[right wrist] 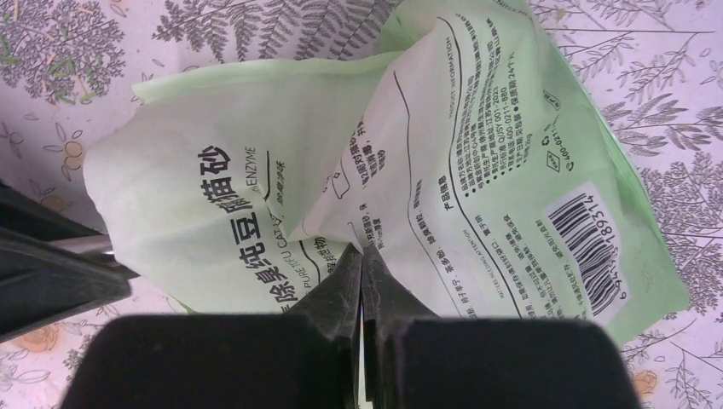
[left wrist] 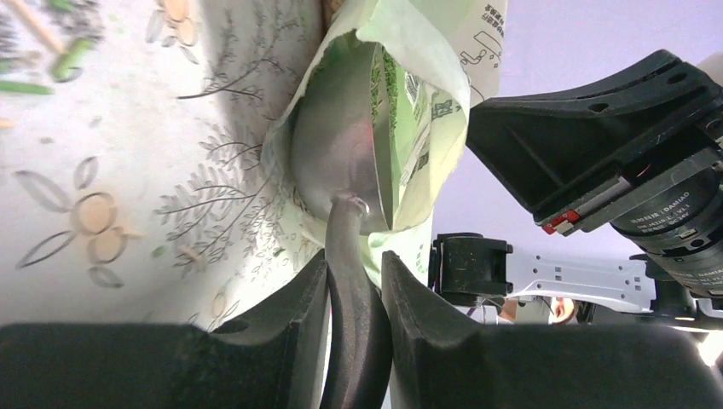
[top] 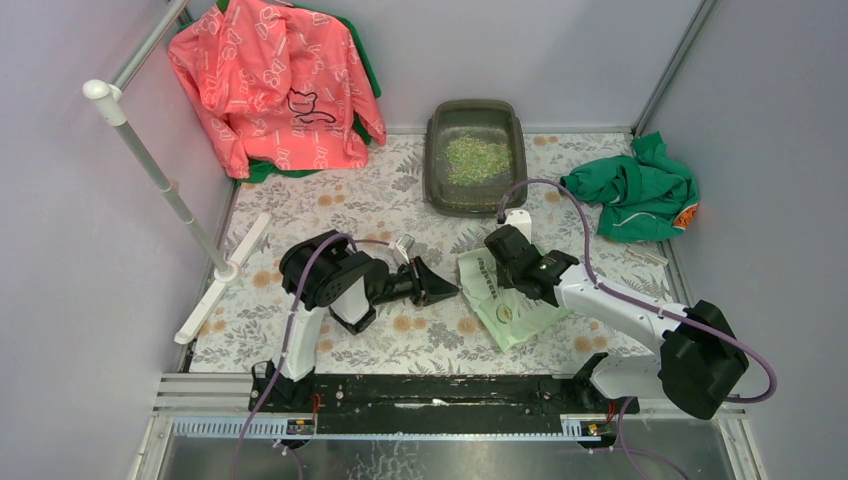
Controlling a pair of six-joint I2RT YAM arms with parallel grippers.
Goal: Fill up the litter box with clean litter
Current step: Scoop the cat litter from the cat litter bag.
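The right gripper (right wrist: 362, 256) is pinched together on a fold of the pale green bag (right wrist: 477, 170). The left gripper (left wrist: 354, 264) clamps the handle of the grey scoop (left wrist: 337, 162), whose bowl sits in the bag's mouth. Farther back on the desk (top: 330, 200), against the wall, the dark litter box (top: 436, 150) holds a thin, speckled green-beige patch of litter (top: 477, 158) in its middle.

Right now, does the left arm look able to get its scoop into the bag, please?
Probably yes: the right fingers pinch the bag and hold its mouth open, and the scoop in the left fingers already sits in that opening, nothing blocking it.
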